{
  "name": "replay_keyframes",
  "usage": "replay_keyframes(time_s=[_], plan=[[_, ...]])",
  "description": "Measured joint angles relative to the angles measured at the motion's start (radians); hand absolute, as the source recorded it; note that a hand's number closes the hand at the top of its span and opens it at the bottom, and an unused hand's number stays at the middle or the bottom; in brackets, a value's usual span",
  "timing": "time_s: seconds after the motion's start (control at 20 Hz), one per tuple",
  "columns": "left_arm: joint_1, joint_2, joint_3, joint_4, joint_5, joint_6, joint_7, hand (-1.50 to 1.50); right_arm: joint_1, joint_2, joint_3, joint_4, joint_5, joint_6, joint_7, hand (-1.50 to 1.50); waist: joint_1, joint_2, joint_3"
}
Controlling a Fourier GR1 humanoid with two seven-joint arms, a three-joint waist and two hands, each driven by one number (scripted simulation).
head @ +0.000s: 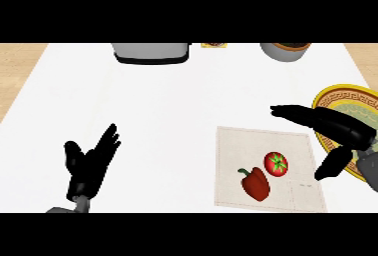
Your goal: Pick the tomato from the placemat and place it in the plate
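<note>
Your right hand [336, 131] hovers with fingers spread wide, grasping nothing, beside the placemat [295, 145]. The tomato [276, 163] sits there, touching a red pepper [255, 184]. Closing carelessly could nudge the pepper. Left hand [88, 162] rests open; the plate [330, 100] lies right.

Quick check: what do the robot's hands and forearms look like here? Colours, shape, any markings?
Both hands are matte black with slender, segmented fingers and a thumb: left hand, right hand. A grey forearm section shows below each wrist at the frame edges. No cables, markings or sleeves visible.

White counter [148, 100], wooden floor [18, 65]
</note>
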Motion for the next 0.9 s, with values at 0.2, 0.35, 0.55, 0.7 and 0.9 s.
replay_keyframes(time_s=[0.2, 0.35, 0.55, 0.7, 0.9], plan=[[0.037, 0.006, 0.021, -0.037, 0.001, -0.027, 0.008, 0.0, 0.051, 0.029, -0.003, -0.054, 0.048, 0.032, 0.034, -1.5, 0.001, 0.0, 0.0], [0.018, -0.023, 0.025, -0.012, -0.025, -0.027, 0.003, 0.0, 0.083, 0.045, -0.021, -0.069, 0.084, 0.052, 0.02, -1.5, 0.0, 0.0, 0.0], [0.023, -0.035, 0.044, -0.004, -0.04, -0.048, 0.002, 0.0, 0.123, 0.088, -0.042, -0.085, 0.148, 0.038, 0.018, -1.5, 0.001, 0.001, 0.0], [0.022, -0.046, 0.051, -0.006, -0.051, -0.053, 0.015, 0.0, 0.14, 0.106, -0.054, -0.112, 0.204, 0.021, 0.04, -1.5, 0.001, 0.0, 0.0], [0.026, -0.058, 0.063, -0.019, -0.069, -0.06, 0.021, 0.0, 0.152, 0.152, -0.061, -0.116, 0.28, -0.002, 0.072, -1.5, 0.002, 0.001, 0.0]])
